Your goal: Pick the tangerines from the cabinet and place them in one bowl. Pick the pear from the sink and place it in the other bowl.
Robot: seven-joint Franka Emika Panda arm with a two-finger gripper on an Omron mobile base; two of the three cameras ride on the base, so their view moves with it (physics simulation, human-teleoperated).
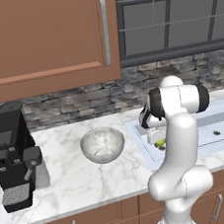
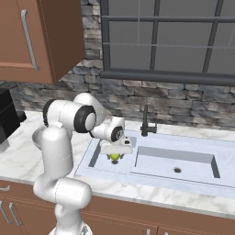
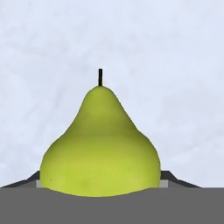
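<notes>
The yellow-green pear (image 3: pixel 100 144) lies in the left part of the sink (image 2: pixel 174 158), stem pointing away from the hand. My gripper (image 3: pixel 100 180) reaches down into the basin and is shut on it, a dark fingertip (image 3: pixel 171 177) pressed against each side. From the base the pear (image 1: pixel 160 143) (image 2: pixel 114 157) peeks out under the gripper (image 1: pixel 158 140) (image 2: pixel 114 153). The pale grey glassy bowl (image 1: pixel 102 144) stands on the counter left of the sink (image 1: pixel 219 120). The wooden wall cabinet (image 1: pixel 40 38) has its door closed, so the tangerines are hidden. The tan-rimmed bowl is out of view.
A black coffee machine (image 1: pixel 10 161) stands at the counter's left end. A dark faucet (image 2: pixel 147 121) rises behind the sink, below a window (image 2: pixel 170 41). The stone backsplash runs along the back. Drawers line the counter front.
</notes>
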